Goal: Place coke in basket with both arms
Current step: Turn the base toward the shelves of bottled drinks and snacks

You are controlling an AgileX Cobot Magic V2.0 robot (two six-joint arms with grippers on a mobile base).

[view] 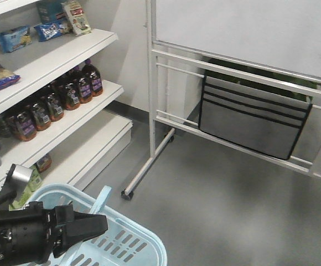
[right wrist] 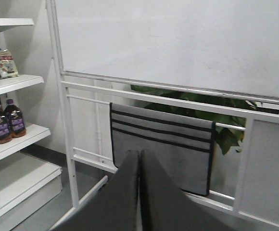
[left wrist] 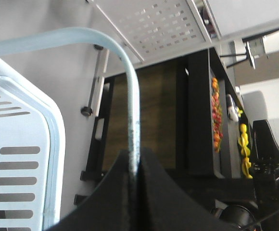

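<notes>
The coke can is not in view. The light blue basket (view: 128,244) sits at the bottom left of the front view, its flat handle (view: 98,203) raised. My left gripper (view: 103,223) is shut on that handle. In the left wrist view the jaws (left wrist: 133,153) pinch the handle (left wrist: 131,110), with the basket's slotted side (left wrist: 19,166) to the left. My right gripper (right wrist: 139,153) is shut and empty, held in the air facing a whiteboard stand. It does not show in the front view.
White shelves (view: 66,55) on the left carry dark bottles with purple labels (view: 74,88), water bottles and snack packs (view: 55,27). A wheeled whiteboard stand (view: 152,111) with a grey black-striped cloth (view: 252,122) stands ahead, with a green plant (right wrist: 226,137) behind it. The floor (view: 221,210) is grey.
</notes>
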